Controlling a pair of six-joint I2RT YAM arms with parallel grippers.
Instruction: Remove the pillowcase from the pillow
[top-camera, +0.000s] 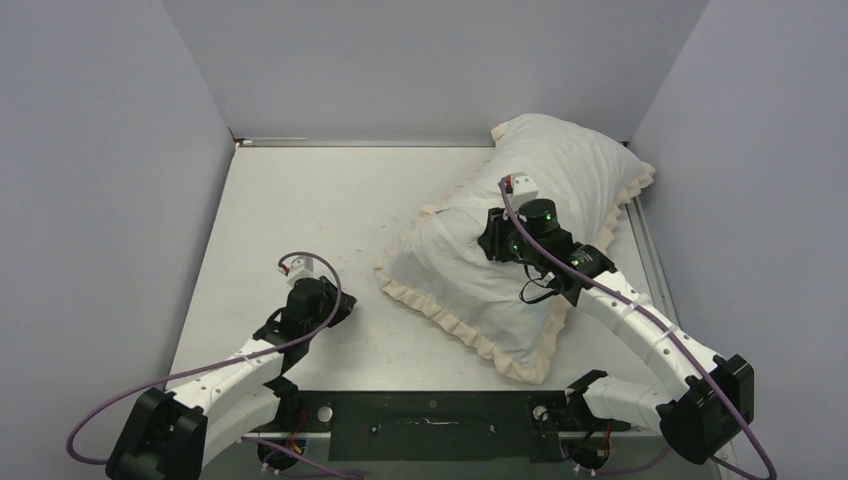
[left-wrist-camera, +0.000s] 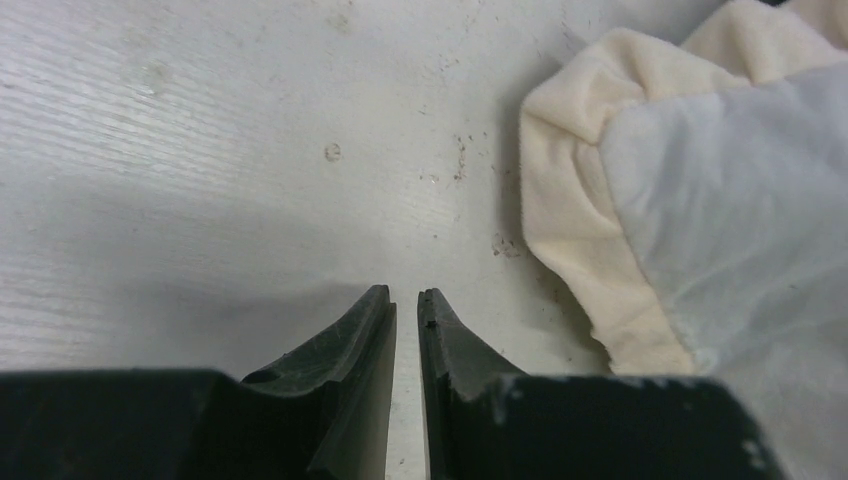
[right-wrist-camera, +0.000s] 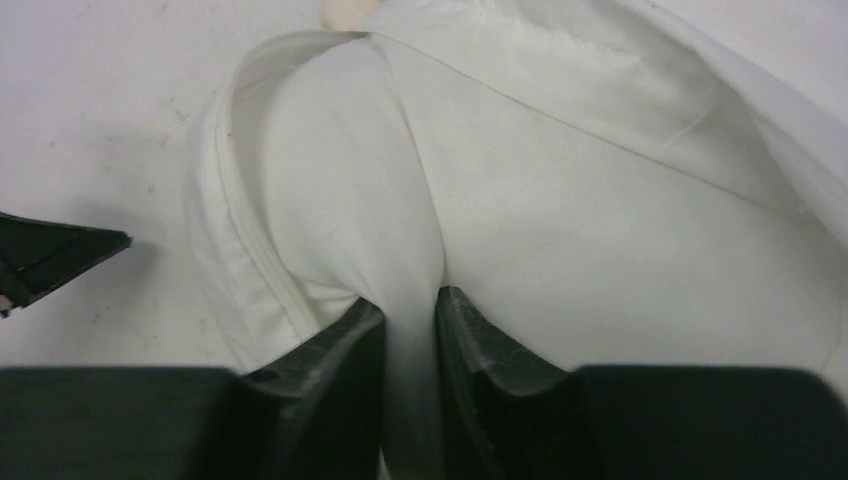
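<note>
table under both arms; pillowcase stuffed, white face up, lies directly under right gripper, pillow hidden inside; right jaws clamped on a fold of its white fabric beside the hem; left gripper jaws nearly touching, holding nothing, low over table; frill corner ahead to its right, apart

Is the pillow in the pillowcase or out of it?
In: the pillowcase bulges plump and full at its far part. Right gripper pinches its white fabric.
</note>
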